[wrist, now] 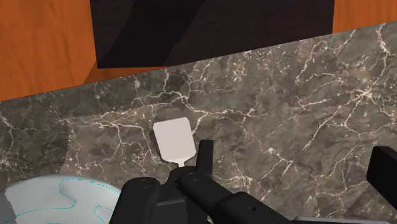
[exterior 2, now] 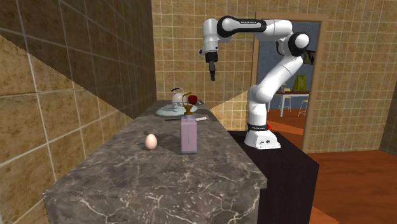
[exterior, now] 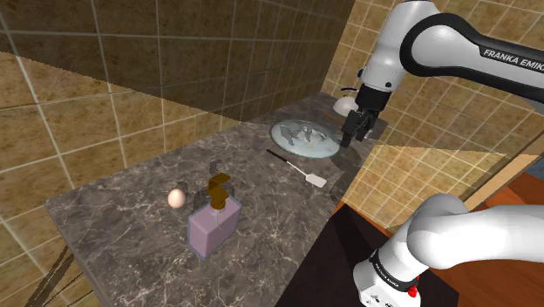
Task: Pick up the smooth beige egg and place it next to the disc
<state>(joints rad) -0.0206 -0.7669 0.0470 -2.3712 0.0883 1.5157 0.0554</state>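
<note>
With gripper (exterior: 355,134) spread and empty near the disc (exterior: 302,138), reach toward eight o'clock, shoulder view, for the distant beige egg (exterior: 176,198).

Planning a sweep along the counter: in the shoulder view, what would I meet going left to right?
Beige egg → lilac soap dispenser → round plate → black hand.

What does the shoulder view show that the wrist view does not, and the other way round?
Shoulder view adds: the beige egg, the purple soap bottle beside it, and the tiled wall. Wrist view adds: the claw with fingers plainly apart, holding nothing. Both share: the pale disc, the white spatula and the marble counter.
</note>
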